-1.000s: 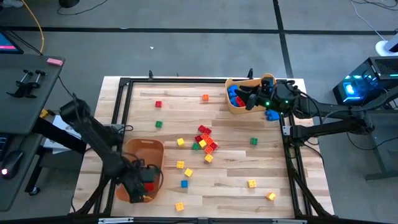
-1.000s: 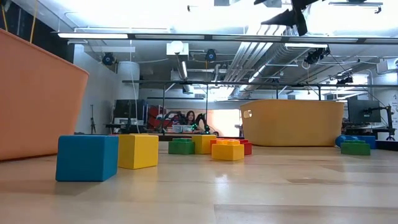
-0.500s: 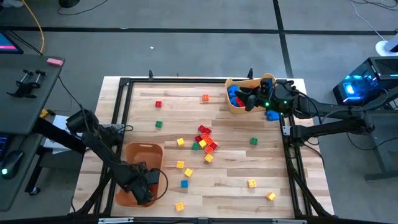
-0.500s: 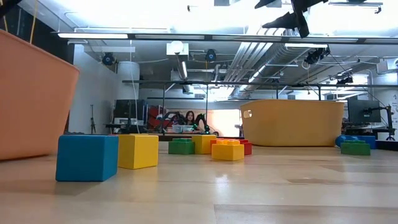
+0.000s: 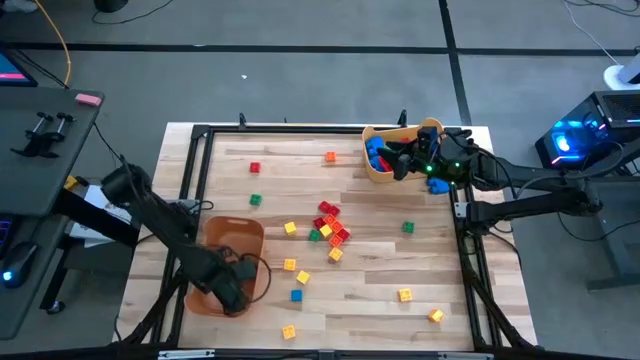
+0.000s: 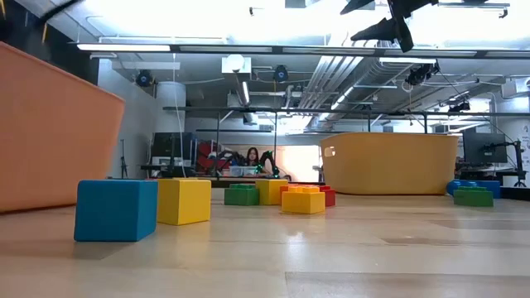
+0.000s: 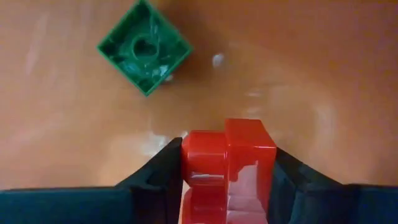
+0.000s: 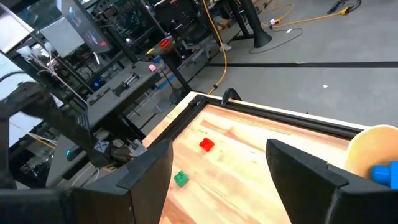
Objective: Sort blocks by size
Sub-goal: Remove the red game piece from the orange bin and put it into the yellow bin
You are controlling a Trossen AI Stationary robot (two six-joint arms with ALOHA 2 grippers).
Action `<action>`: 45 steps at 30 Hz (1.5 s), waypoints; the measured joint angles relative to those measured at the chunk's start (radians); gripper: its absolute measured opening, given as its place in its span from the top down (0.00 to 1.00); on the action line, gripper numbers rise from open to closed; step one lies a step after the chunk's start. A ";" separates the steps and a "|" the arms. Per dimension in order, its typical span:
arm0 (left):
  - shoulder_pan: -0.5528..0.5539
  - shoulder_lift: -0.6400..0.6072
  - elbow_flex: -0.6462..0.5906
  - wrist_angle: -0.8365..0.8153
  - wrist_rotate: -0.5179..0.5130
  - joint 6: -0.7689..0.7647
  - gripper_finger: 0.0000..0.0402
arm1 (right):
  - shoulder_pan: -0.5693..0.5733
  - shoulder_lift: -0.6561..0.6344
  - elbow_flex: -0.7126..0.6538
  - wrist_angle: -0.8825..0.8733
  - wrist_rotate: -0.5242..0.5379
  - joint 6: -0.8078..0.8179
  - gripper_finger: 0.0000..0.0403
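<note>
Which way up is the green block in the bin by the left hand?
Upside down. In the left wrist view the green block shows its hollow underside with the round tube inside, not studs, lying on the orange bin floor.

The right gripper [image 8: 217, 180] shows two dark fingers [image 8: 146, 174] set apart, nothing between them. Beyond them lies the light wooden slatted table [image 8: 249, 168], edged by a black metal frame rail [image 8: 280, 115]. A small red plastic brick [image 8: 206, 145] rests on the table near the rail; a small green plastic brick [image 8: 181, 179] lies farther from the rail. A tan plastic bin [image 8: 373, 146] holds a blue plastic brick [image 8: 385, 172].
</note>
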 joint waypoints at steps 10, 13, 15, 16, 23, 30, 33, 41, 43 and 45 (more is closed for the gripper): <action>0.025 -0.445 0.080 -0.203 -0.096 0.002 0.67 | 0.000 0.000 0.000 -0.002 0.000 0.002 0.36; 0.084 -0.557 0.129 -0.207 -0.339 0.061 0.67 | 0.000 0.000 0.000 0.006 0.000 0.008 0.36; 0.163 -0.594 0.147 -0.158 -0.479 0.174 0.67 | 0.000 0.000 0.000 0.018 0.000 0.029 0.36; 0.215 -0.600 0.148 -0.120 -0.511 0.248 0.67 | 0.000 0.000 0.000 0.027 -0.001 0.037 0.36; 0.625 -0.407 0.147 0.244 -0.316 0.766 0.67 | 0.000 0.000 0.000 0.263 -0.044 0.067 0.36; 0.852 0.015 0.147 1.012 -0.017 0.957 0.67 | 0.000 0.000 0.000 0.537 -0.046 -0.004 0.36; 0.905 0.205 0.193 1.251 0.059 0.908 0.67 | 0.000 -0.001 0.000 0.554 -0.046 -0.025 0.36; 1.014 0.555 0.537 1.287 0.095 0.858 0.67 | 0.000 0.000 0.000 0.538 -0.045 -0.027 0.36; 1.039 0.592 0.631 1.279 0.097 0.874 0.67 | 0.000 0.000 0.000 0.538 -0.045 -0.024 0.36; 1.064 0.622 0.714 1.253 0.088 0.919 0.63 | 0.000 0.000 0.000 0.538 -0.045 -0.025 0.36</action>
